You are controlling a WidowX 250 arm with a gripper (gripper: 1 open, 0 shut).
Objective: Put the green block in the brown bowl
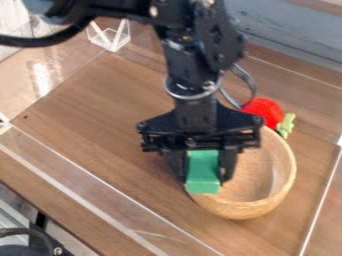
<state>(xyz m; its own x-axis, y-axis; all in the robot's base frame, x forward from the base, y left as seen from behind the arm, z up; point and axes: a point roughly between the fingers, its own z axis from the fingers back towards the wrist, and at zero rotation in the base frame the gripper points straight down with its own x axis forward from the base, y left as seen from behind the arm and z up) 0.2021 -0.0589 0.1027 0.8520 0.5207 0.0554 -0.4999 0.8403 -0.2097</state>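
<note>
My black gripper [203, 163] points down and is shut on the green block [203, 176], a bright green bar held upright between its fingers. The block hangs over the near-left part of the brown bowl [271, 195], a round light wooden bowl at the lower right. Its lower end sits at about rim height, and I cannot tell whether it touches the bowl. The arm and gripper hide the bowl's left rim.
A red round toy [263, 109] with a small green bit [286, 124] lies just behind the bowl. Low clear plastic walls [80, 190] edge the wooden tabletop [94, 120]. A clear plastic piece [108, 36] stands at the back left.
</note>
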